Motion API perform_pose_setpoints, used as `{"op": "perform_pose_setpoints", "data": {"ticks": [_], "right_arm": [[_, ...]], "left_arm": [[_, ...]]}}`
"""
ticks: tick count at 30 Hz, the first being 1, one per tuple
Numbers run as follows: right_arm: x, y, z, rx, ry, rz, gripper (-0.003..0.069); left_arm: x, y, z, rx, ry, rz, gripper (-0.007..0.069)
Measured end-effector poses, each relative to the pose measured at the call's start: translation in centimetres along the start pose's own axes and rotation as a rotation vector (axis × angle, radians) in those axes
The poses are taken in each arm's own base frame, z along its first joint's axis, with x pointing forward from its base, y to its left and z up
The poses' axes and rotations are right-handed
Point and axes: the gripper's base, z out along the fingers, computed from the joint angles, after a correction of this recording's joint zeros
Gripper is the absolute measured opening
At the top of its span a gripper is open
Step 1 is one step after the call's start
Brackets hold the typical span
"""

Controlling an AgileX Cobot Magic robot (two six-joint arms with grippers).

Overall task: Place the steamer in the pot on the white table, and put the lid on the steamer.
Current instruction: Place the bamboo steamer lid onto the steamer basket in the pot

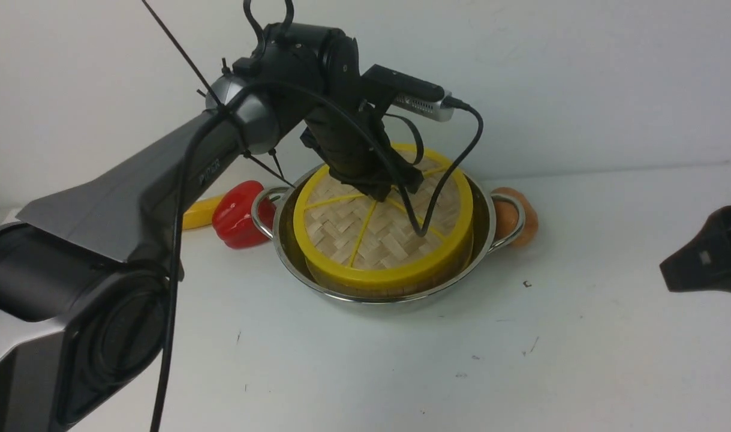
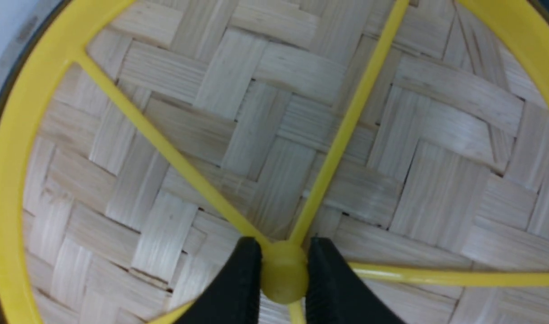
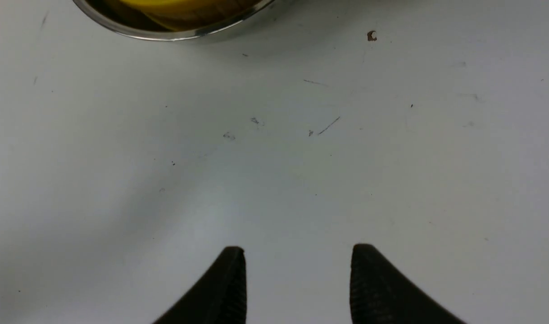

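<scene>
The pot [image 1: 341, 297] stands on the white table [image 1: 401, 372]. The steamer sits inside it, and only a strip of its pale wall [image 1: 395, 290] shows. The lid [image 1: 365, 234] lies on top of the steamer and covers it. My left gripper [image 1: 380, 192] reaches down onto the lid's middle. In the left wrist view the left gripper [image 2: 283, 270] is shut on the lid's yellow central knob [image 2: 283, 288], with the woven lid [image 2: 265, 135] filling the view. My right gripper [image 1: 671, 264] hangs at the far right. It is open and empty [image 3: 297, 252] over the bare table [image 3: 274, 157], and the pot's rim [image 3: 166, 33] shows beyond it.
A red bell pepper [image 1: 239, 216] and a yellow object [image 1: 200, 211] lie left of the pot. An orange-brown object [image 1: 521, 222] lies behind the pot's right handle. A black cable [image 1: 455, 162] from the left wrist camera hangs over the lid.
</scene>
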Motion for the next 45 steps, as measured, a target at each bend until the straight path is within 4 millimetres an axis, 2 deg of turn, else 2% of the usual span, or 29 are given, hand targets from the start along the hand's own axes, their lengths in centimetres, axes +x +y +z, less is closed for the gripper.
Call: {"op": "perform_pose_setpoints", "data": {"ticks": [14, 29, 45], "right_arm": [[0.0, 0.0, 0.0, -0.001, 0.001, 0.001, 0.0324], [0.0, 0.0, 0.0, -0.001, 0.001, 0.000, 0.0324], [0.0, 0.0, 0.0, -0.001, 0.001, 0.000, 0.0324]], "left_arm": [[-0.3, -0.7, 0.4, -0.015, -0.031, 0.034, 0.0114], [-0.7, -1.0, 0.0, -0.011, -0.038, 0.040, 0.0114], [-0.8, -2.0, 0.7, -0.064, -0.024, 0.106, 0.0114]]}}
